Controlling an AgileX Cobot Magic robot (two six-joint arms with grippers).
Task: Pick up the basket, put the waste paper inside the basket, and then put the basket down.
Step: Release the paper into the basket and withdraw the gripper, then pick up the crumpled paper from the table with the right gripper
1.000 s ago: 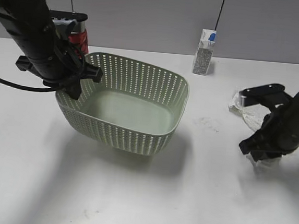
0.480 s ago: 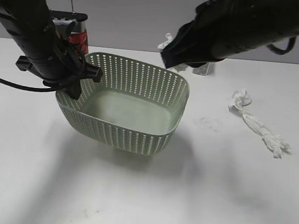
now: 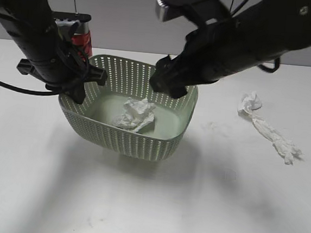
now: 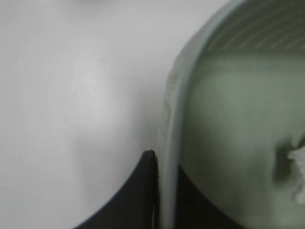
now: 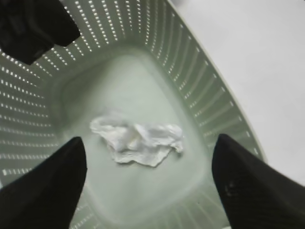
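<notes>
I am seeing the basket (image 3: 128, 111) hanging tilted off the table (image 3: 137, 202), my left gripper (image 3: 76, 85) pinching its left rim. One paper wad (image 3: 135, 115) is lying on the basket floor. My right gripper (image 3: 166, 85) is hovering over the basket's far right corner, jaws spread and holding nothing. A twisted paper strip (image 3: 266, 129) is lying on the table well to the right.

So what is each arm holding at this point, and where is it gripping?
The left tool clamps the basket by its left rim, one finger outside the wall. The right tool is open and empty above the waste paper in the basket.
</notes>
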